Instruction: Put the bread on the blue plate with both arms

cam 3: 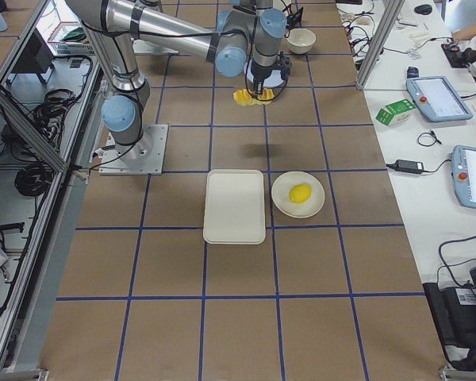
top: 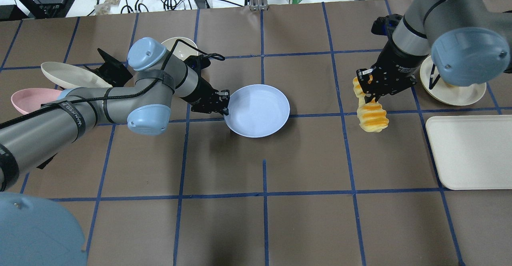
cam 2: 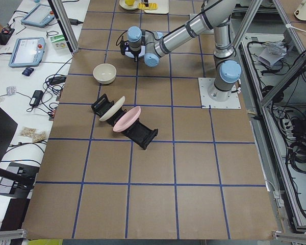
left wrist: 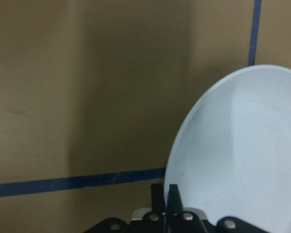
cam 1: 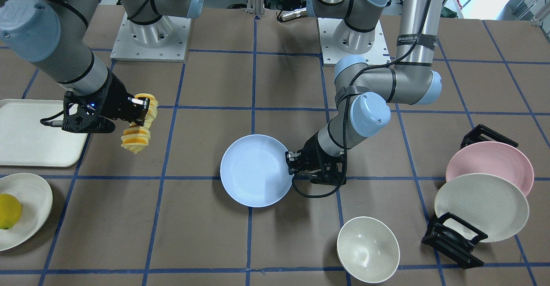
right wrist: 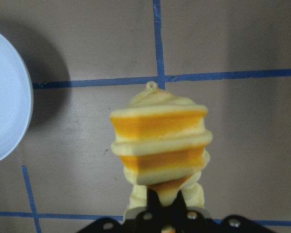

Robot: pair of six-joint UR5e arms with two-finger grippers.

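The blue plate is at the table's middle, also seen in the overhead view. My left gripper is shut on the plate's rim, shown close up in the left wrist view. A shadow beside the plate suggests it is slightly raised. My right gripper is shut on the middle of the bread, a ridged orange and cream loaf. It hangs in the air, clear of the table and apart from the plate. The bread also shows in the front view and the right wrist view.
A cream tray and a cream plate with a yellow lemon lie near the right arm. A cream bowl sits near the left arm. A pink plate and a cream plate lean in a black rack.
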